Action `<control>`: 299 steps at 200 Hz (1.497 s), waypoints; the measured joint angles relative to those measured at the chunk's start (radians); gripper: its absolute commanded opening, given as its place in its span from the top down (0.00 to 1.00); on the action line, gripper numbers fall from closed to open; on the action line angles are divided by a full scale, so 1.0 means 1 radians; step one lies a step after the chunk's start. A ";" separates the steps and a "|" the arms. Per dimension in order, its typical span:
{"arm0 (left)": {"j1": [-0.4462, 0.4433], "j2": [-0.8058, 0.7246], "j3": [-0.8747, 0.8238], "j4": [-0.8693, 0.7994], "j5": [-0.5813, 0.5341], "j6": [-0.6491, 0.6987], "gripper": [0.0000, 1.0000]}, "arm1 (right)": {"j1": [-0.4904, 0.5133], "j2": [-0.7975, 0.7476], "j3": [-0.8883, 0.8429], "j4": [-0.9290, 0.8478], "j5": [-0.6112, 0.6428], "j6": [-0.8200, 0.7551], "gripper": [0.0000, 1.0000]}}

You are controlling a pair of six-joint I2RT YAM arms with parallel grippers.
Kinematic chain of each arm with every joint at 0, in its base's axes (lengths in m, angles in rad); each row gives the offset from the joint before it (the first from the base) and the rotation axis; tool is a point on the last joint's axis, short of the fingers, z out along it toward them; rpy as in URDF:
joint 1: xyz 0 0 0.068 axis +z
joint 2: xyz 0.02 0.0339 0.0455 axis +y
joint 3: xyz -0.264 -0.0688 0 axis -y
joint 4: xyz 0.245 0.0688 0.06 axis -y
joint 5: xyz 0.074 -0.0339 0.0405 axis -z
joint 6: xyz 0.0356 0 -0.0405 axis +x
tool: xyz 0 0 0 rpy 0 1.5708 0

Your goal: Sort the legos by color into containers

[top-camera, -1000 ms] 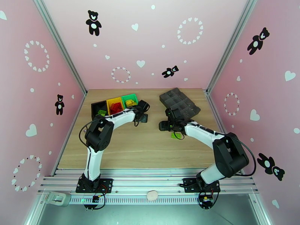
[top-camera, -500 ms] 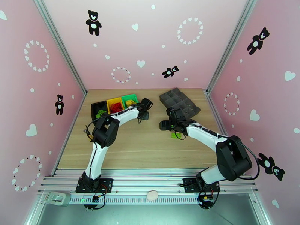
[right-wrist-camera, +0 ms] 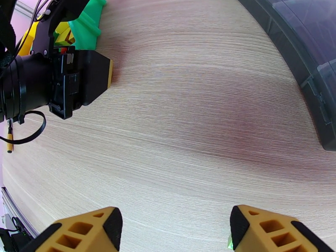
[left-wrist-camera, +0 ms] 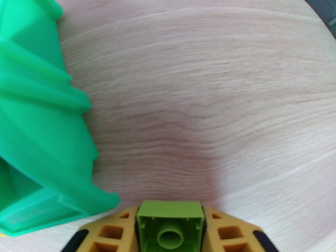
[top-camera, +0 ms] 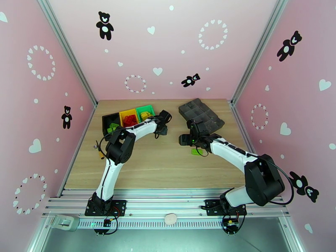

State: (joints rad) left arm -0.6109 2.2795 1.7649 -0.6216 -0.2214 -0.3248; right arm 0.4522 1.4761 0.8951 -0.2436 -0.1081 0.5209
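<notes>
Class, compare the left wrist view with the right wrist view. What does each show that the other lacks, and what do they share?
Left wrist view: a green lego, hollow underside toward the camera, clamped between the yellow fingers of the left pincer. Right wrist view: the right pincer, fingers wide apart and gripping nothing, and the left arm's black wrist housing seen from outside. Both: the ribbed outer wall of the green bin and the bare wooden table.

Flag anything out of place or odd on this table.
One green brick lies loose on the table, on the near side of the grey tray, which sits askew. The bins' colours do not match their contents: the yellow bin holds red bricks, the green bin yellow bricks, the black bin green bricks.
</notes>
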 measured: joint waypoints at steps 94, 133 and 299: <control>0.068 -0.460 -0.229 -0.015 -0.058 0.008 0.70 | 0.076 0.042 0.031 0.033 -0.073 0.022 0.30; 0.212 -0.564 -0.304 -0.018 -0.067 0.006 0.69 | 0.178 0.141 0.145 0.038 -0.079 0.023 0.30; 0.681 -0.405 -0.285 -0.023 0.088 -0.106 0.46 | 0.294 0.214 0.231 -0.010 -0.003 0.010 0.30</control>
State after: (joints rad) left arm 0.0696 1.8744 1.4803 -0.6441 -0.1333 -0.4305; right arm 0.7467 1.6905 1.1259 -0.2535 -0.1108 0.5308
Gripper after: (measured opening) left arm 0.456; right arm 0.694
